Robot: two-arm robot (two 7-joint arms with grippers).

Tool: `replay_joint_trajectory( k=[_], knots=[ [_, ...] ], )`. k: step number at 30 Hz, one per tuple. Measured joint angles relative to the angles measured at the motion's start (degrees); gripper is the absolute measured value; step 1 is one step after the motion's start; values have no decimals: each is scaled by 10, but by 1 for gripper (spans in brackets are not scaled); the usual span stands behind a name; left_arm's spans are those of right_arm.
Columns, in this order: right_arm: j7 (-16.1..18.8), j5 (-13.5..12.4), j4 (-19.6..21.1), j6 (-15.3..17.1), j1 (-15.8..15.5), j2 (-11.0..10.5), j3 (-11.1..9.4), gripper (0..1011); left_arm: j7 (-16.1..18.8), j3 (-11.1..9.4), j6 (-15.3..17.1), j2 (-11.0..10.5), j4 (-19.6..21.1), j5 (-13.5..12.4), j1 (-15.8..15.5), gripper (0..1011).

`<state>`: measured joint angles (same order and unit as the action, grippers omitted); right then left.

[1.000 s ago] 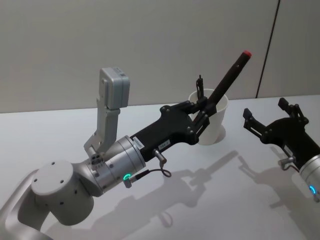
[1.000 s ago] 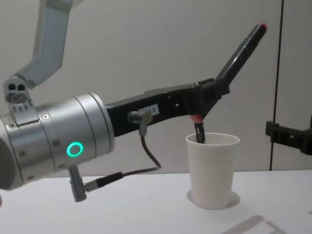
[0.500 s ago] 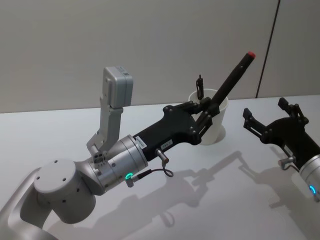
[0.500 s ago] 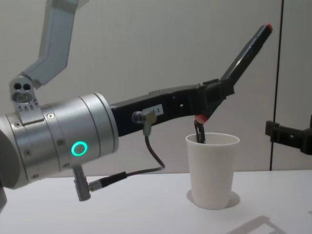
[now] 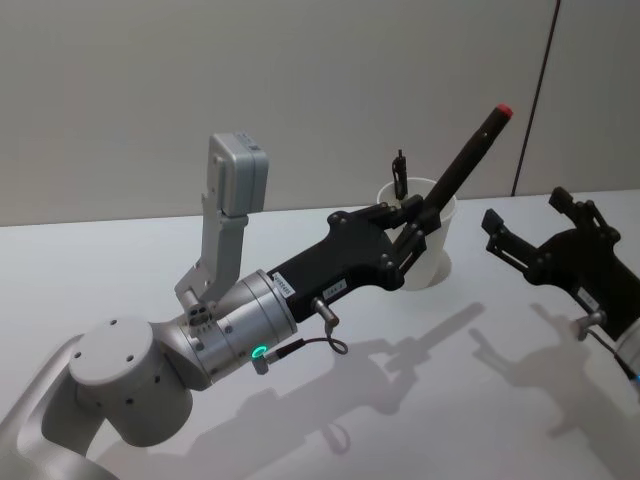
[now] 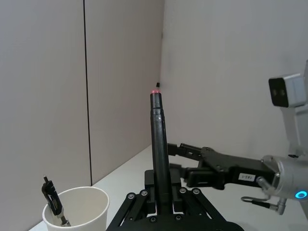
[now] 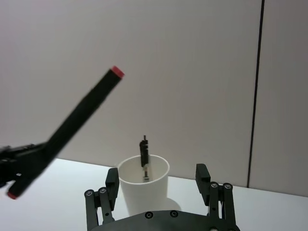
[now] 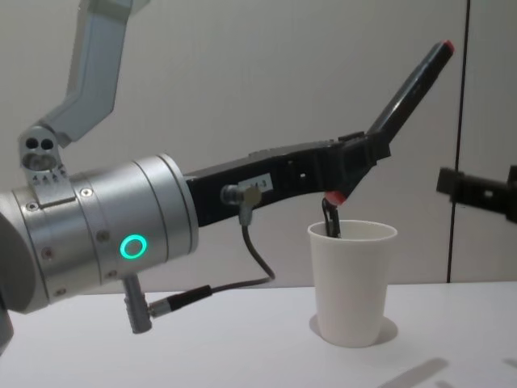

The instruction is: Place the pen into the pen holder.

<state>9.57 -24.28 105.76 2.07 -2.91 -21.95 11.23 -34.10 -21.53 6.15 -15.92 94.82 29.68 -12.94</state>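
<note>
Plain grey panelled wall [image 5: 250, 80] with dark vertical seam [image 5: 538, 90]; white table [image 5: 450, 400] in front

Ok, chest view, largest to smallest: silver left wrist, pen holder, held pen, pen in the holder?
Silver left wrist, nearest the camera.
Pen holder; held pen longer but thinner, unsure.
Pen in the holder.

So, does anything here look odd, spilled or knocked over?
Nothing stands out. The pen holder, a white paper cup, stands upright with one dark pen already in it. The left tool grips a red-ended black pen at a slant above the rim, not yet inside. The right tool hangs open.
</note>
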Motion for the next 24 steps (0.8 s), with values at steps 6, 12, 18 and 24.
replay_joint_trajectory(
  k=[6,12,18,24],
  knots=[
    [28,-68,34,10,-21,-24,-16,1001,0,0,0,0,0,0,0,180],
    [49,-147,65,27,-43,-50,-36,1001,-1,0,0,0,-1,0,-1,180],
    [67,-229,85,46,-62,-72,-55,1001,-1,0,0,0,-1,0,-1,180],
    [78,-307,96,65,-72,-85,-68,1002,-1,0,0,0,-1,0,-1,180]
  ],
)
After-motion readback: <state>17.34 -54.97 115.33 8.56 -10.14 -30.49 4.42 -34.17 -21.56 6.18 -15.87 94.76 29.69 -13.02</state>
